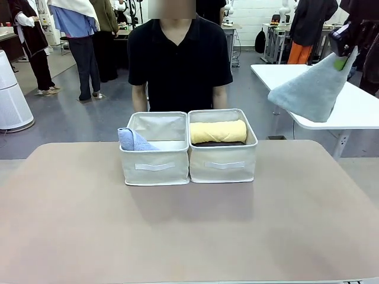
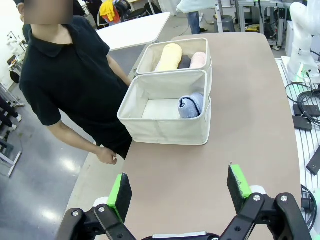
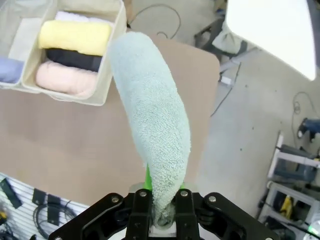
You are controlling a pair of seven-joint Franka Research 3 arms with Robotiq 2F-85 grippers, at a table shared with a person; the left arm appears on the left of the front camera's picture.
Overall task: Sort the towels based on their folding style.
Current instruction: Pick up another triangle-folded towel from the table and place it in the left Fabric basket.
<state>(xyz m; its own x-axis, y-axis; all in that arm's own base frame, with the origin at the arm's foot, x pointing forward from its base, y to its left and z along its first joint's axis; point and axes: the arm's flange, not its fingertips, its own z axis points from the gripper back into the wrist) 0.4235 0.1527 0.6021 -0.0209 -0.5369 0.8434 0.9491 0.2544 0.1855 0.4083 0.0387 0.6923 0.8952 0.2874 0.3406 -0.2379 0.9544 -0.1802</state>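
Rolled towels packed in right bin; light blue cone in left bin. Right gripper clamps grey-teal cone high, clear of tabletop. Left gripper open, empty. Seemingly one placement left.

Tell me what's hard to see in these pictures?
- Front view: the beige fabric bin's wall hides most of the dark grey rolled terry towel.
- Right wrist view: the grey-teal cone-shaped terry towel covers most of the pads of the right claw.
- Same view: the yellow rolled terry towel covers most of the white rolled terry towel.
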